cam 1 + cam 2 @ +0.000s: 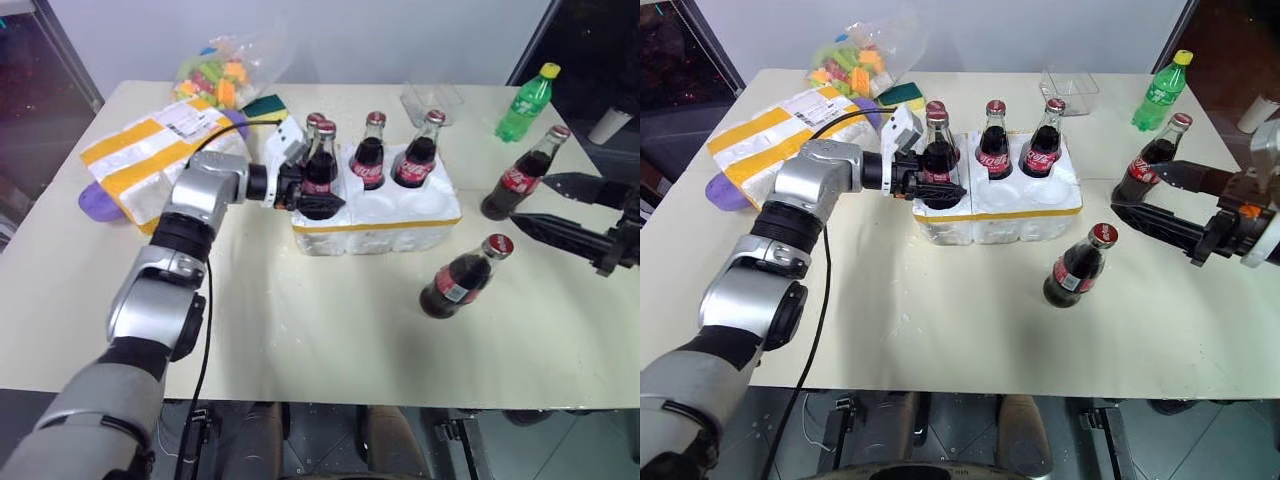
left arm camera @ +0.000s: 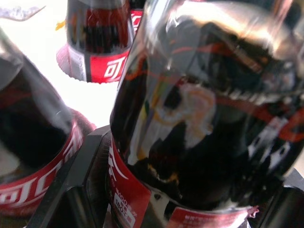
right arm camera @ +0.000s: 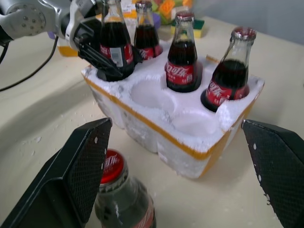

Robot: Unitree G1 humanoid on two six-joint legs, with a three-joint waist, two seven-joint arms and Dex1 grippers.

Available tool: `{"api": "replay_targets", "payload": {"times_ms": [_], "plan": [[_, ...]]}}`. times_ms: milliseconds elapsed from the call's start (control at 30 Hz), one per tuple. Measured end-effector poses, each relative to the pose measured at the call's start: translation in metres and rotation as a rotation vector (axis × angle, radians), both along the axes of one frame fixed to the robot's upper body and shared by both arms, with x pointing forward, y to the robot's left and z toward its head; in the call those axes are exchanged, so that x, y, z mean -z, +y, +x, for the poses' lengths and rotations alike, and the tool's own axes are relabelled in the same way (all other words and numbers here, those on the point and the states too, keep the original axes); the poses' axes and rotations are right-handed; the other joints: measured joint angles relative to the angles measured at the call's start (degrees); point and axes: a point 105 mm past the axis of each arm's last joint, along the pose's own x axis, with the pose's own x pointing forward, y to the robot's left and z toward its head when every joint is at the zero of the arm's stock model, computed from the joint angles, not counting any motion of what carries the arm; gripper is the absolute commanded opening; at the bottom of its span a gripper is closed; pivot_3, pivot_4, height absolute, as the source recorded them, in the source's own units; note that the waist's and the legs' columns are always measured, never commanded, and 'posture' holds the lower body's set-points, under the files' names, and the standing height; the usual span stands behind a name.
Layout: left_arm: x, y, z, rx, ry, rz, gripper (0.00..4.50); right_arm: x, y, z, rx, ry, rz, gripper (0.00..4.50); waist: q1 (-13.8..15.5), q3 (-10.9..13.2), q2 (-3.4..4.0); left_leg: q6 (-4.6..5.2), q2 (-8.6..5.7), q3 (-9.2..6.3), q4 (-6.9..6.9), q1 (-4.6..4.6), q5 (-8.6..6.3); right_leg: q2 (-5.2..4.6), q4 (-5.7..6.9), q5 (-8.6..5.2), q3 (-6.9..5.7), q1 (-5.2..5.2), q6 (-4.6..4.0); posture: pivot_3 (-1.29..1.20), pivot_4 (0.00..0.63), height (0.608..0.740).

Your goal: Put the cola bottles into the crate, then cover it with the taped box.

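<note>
A cream table (image 1: 300,340) carries my white foam crate (image 1: 380,215) at frame centre. My left pincer (image 1: 312,195) clamps a red-labelled glass cola bottle (image 1: 321,165) over its front-left well; my right pincer (image 1: 545,205) gapes empty. The yellow-taped foam box (image 1: 150,155) lies upper left.

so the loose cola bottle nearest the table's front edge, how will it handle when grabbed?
The cola bottle is tall on a narrow base, so a sideways nudge would probably tip it. It looks like smooth glass: likely slippery and breakable. Nearly full, so probably heavy for its size.
</note>
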Motion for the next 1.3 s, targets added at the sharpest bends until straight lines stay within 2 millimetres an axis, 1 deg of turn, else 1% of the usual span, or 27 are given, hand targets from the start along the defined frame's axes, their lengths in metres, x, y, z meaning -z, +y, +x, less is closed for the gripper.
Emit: {"api": "replay_targets", "payload": {"times_ms": [33, 100, 133, 167, 300, 367, 433, 500, 567, 600, 667, 733, 800, 833, 867, 900, 933, 1000, 1067, 1167, 1233, 1300], "plan": [[0.002, 0.000, -0.001, 0.001, -0.007, 0.000, 2.88, 0.004, -0.003, 0.000, 0.009, 0.007, -0.012, 4.50, 0.00, 0.00, 0.00, 0.00, 0.00, -0.01, 0.00, 0.03, 0.00, 0.00, 0.00, 0.00, 0.00, 0.03, 0.00, 0.00, 0.150, 0.739], [0.005, 0.001, 0.000, -0.005, -0.021, 0.004, 3.92, 0.009, -0.007, 0.000, 0.023, 0.011, -0.028, 4.50, 0.00, -0.01, 0.00, 0.00, 0.00, -0.01, 0.00, 0.06, 0.00, 0.00, 0.01, 0.00, 0.00, 0.05, 0.00, 0.00, 0.150, 0.739], [0.005, 0.000, -0.001, -0.001, -0.033, 0.009, 4.35, 0.010, -0.009, 0.000, 0.030, 0.005, -0.034, 4.50, 0.01, -0.01, 0.01, 0.00, 0.00, -0.01, 0.00, 0.06, 0.00, 0.00, 0.01, 0.00, 0.00, 0.07, 0.00, 0.00, 0.150, 0.739], [0.004, 0.000, -0.003, 0.005, -0.041, 0.011, 4.44, 0.010, -0.011, 0.001, 0.036, -0.002, -0.037, 4.50, 0.00, -0.01, 0.01, 0.00, 0.00, -0.01, 0.01, 0.08, 0.00, 0.00, 0.01, 0.00, 0.00, 0.09, 0.00, 0.00, 0.150, 0.739], [0.004, 0.004, -0.007, 0.006, -0.052, 0.014, 4.44, 0.012, -0.031, 0.006, 0.119, -0.014, -0.047, 4.50, -0.02, -0.02, 0.01, 0.00, 0.00, -0.02, 0.01, 0.10, 0.00, 0.00, 0.01, 0.00, 0.00, 0.11, 0.00, 0.00, 0.150, 0.739], [-0.001, 0.010, -0.010, 0.003, -0.041, 0.008, 4.44, 0.015, -0.044, 0.003, 0.165, -0.001, -0.047, 4.50, 0.00, -0.01, 0.02, 0.00, 0.00, -0.03, -0.02, 0.07, 0.00, 0.00, 0.02, -0.01, -0.01, 0.07, 0.00, 0.00, 0.150, 0.739], [-0.018, 0.021, -0.019, 0.022, -0.030, -0.029, 4.44, 0.016, -0.056, -0.009, 0.208, 0.001, -0.049, 4.50, 0.03, -0.01, 0.02, 0.00, 0.00, -0.05, -0.11, 0.03, 0.00, 0.01, 0.03, -0.03, -0.01, 0.00, 0.01, 0.00, 0.150, 0.739], [-0.044, 0.036, -0.033, 0.047, -0.025, -0.080, 4.44, 0.018, -0.065, -0.025, 0.241, 0.001, -0.044, 4.50, -0.02, -0.01, 0.02, 0.00, 0.00, -0.07, -0.16, 0.04, 0.00, 0.02, 0.01, -0.07, -0.02, 0.01, 0.03, 0.00, 0.150, 0.739], [-0.073, 0.053, -0.055, 0.095, -0.029, -0.128, 4.44, 0.025, -0.069, -0.042, 0.268, 0.017, -0.038, 4.50, -0.22, -0.02, 0.04, 0.01, 0.01, -0.07, -0.16, 0.08, -0.01, 0.02, 0.01, -0.09, -0.02, 0.04, 0.02, 0.00, 0.150, 0.739], [-0.085, 0.059, -0.067, 0.122, -0.034, -0.145, 4.44, 0.029, -0.071, -0.049, 0.285, 0.027, -0.027, 4.50, -0.31, -0.04, 0.06, 0.00, 0.01, -0.06, -0.09, 0.15, -0.01, 0.01, 0.02, -0.08, -0.01, 0.14, 0.02, 0.00, 0.150, 0.739], [-0.093, 0.066, -0.095, 0.202, 0.001, -0.134, 4.44, 0.037, -0.068, -0.060, 0.317, 0.031, 0.005, 4.50, -0.39, -0.07, 0.10, -0.01, 0.02, -0.07, -0.12, 0.25, -0.01, 0.01, 0.03, -0.10, -0.01, 0.22, -0.01, 0.00, 0.150, 0.739], [-0.089, 0.073, -0.119, 0.259, 0.048, -0.100, 4.44, 0.053, -0.062, -0.069, 0.349, 0.057, 0.050, 4.50, -0.32, -0.09, 0.14, -0.02, 0.05, -0.08, -0.09, 0.50, -0.02, 0.02, 0.02, -0.23, -0.02, 0.47, -0.25, 0.00, 0.150, 0.739], [-0.082, 0.070, -0.135, 0.307, 0.063, -0.062, 4.44, 0.062, -0.053, -0.072, 0.369, 0.067, 0.067, 4.50, -0.19, -0.14, 0.21, -0.04, 0.04, -0.04, -0.03, 0.64, -0.02, -0.02, -0.11, -0.27, -0.01, 0.68, -0.37, 0.00, 0.150, 0.739], [-0.074, 0.067, -0.140, 0.317, 0.064, -0.039, 4.44, 0.066, -0.046, -0.072, 0.371, 0.066, 0.069, 4.50, -0.14, -0.17, 0.14, -0.05, 0.05, -0.05, -0.03, 0.77, -0.03, -0.02, -0.15, -0.27, -0.01, 0.81, -0.39, 0.00, 0.150, 0.739], [-0.064, 0.063, -0.145, 0.324, 0.072, -0.014, 4.44, 0.075, -0.032, -0.072, 0.352, 0.073, 0.082, 4.50, -0.04, -0.23, 0.05, -0.06, 0.07, -0.06, -0.09, 0.94, -0.03, -0.02, -0.21, -0.29, -0.01, 1.00, -0.43, 0.00, 0.150, 0.739], [-0.056, 0.060, -0.146, 0.328, 0.087, -0.003, 4.44, 0.080, -0.022, -0.071, 0.333, 0.084, 0.099, 4.50, 0.07, -0.24, 0.04, -0.06, 0.07, -0.06, -0.08, 0.97, -0.03, -0.02, -0.22, -0.30, -0.02, 1.05, -0.44, 0.00, 0.150, 0.739], [-0.048, 0.053, -0.144, 0.324, 0.094, -0.005, 4.44, 0.089, -0.008, -0.067, 0.308, 0.101, 0.119, 4.50, 0.08, -0.24, 0.04, -0.06, 0.07, -0.04, -0.08, 0.95, -0.03, -0.04, -0.28, -0.29, -0.02, 1.04, -0.46, 0.00, 0.150, 0.739], [-0.037, 0.044, -0.143, 0.319, 0.103, -0.010, 4.44, 0.098, 0.005, -0.060, 0.299, 0.116, 0.129, 4.50, 0.02, -0.24, 0.04, -0.05, 0.07, 0.00, -0.09, 0.89, -0.03, -0.05, -0.44, -0.25, 0.00, 1.02, -0.50, 0.00, 0.150, 0.739], [-0.030, 0.038, -0.143, 0.325, 0.103, -0.004, 4.44, 0.106, 0.009, -0.054, 0.309, 0.129, 0.135, 4.50, 0.03, -0.24, 0.04, -0.04, 0.07, 0.00, -0.12, 0.76, -0.03, -0.05, -0.48, -0.25, -0.01, 0.90, -0.50, 0.00, 0.150, 0.739], [-0.029, 0.032, -0.141, 0.323, 0.064, -0.016, 4.44, 0.116, 0.013, -0.045, 0.312, 0.144, 0.141, 4.50, 0.03, -0.24, 0.05, 0.00, 0.06, -0.03, -0.21, 0.68, -0.03, 0.00, -0.48, -0.26, -0.02, 0.80, -0.48, 0.00, 0.150, 0.739], [-0.025, 0.025, -0.137, 0.321, 0.068, -0.027, 4.44, 0.123, 0.015, -0.036, 0.313, 0.157, 0.154, 4.50, 0.02, -0.25, 0.07, 0.00, 0.06, -0.02, -0.20, 0.68, -0.03, 0.00, -0.47, -0.26, -0.02, 0.80, -0.48, 0.00, 0.150, 0.739], [-0.022, 0.024, -0.134, 0.314, 0.073, -0.031, 4.44, 0.125, 0.017, -0.031, 0.307, 0.162, 0.164, 4.50, -0.02, -0.24, 0.06, 0.00, 0.06, -0.02, -0.19, 0.67, -0.03, 0.00, -0.48, -0.26, -0.02, 0.79, -0.48, 0.00, 0.150, 0.739]]}}
